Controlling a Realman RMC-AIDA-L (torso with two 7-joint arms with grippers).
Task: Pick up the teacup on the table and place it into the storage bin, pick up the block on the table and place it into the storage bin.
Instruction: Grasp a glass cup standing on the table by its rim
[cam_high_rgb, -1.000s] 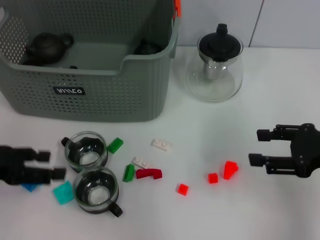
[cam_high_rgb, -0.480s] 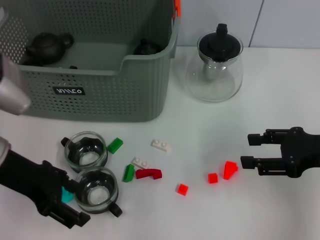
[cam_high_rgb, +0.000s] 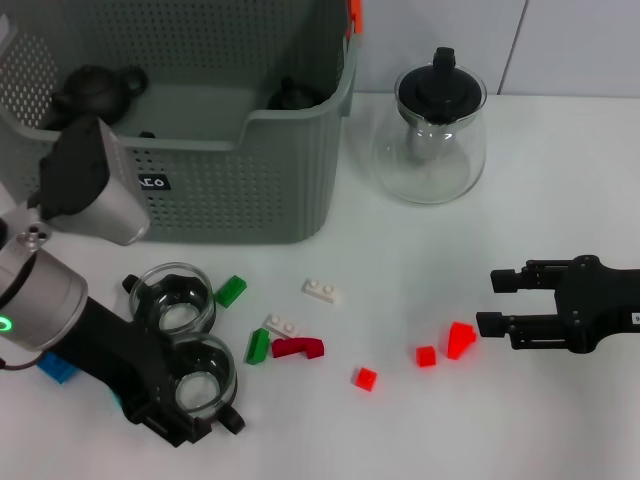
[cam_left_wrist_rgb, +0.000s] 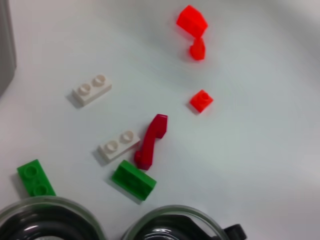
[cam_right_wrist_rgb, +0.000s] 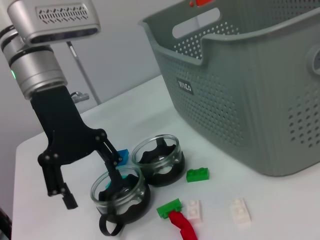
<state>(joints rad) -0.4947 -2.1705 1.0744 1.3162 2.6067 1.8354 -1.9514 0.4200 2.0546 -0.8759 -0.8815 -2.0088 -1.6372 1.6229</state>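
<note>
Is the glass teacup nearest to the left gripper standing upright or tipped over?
Upright. The teacup stands on the table with its round rim facing up, and the open left gripper straddles that rim.

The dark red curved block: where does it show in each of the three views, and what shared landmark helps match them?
Head view: dark red curved block lies at lower centre, right of the two glass teacups.
Left wrist view: it lies mid-frame, between a white two-stud plate and a small red block.
Right wrist view: it is cut by the bottom edge.
Shared landmark: the green block touching its end.
</note>
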